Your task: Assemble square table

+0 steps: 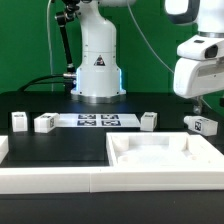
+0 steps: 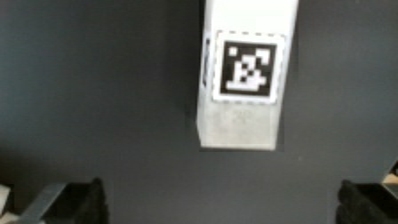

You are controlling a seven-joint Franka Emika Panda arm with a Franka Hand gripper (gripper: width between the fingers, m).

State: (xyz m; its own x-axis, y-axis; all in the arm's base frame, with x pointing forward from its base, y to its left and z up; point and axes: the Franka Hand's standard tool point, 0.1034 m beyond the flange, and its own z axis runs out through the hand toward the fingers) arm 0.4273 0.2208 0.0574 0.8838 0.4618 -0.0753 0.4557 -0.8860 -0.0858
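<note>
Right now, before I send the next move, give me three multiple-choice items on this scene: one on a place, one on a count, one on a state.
1. Which leg does the gripper hang over?
A. the leg farthest to the exterior view's right
B. the one farthest to its left
C. the second from its left

2. How many loose legs lie on the black table in the exterior view?
A. two
B. four
C. six

3. How do the fingers stand?
A. shut on a leg
B. open, holding nothing
C. shut, holding nothing

Answers:
1 A: the gripper is above that leg, at the exterior view's far right.
2 B: two lie left of the marker board and two right of it.
3 B: the wrist view shows both fingers wide apart, clear of the leg.
</note>
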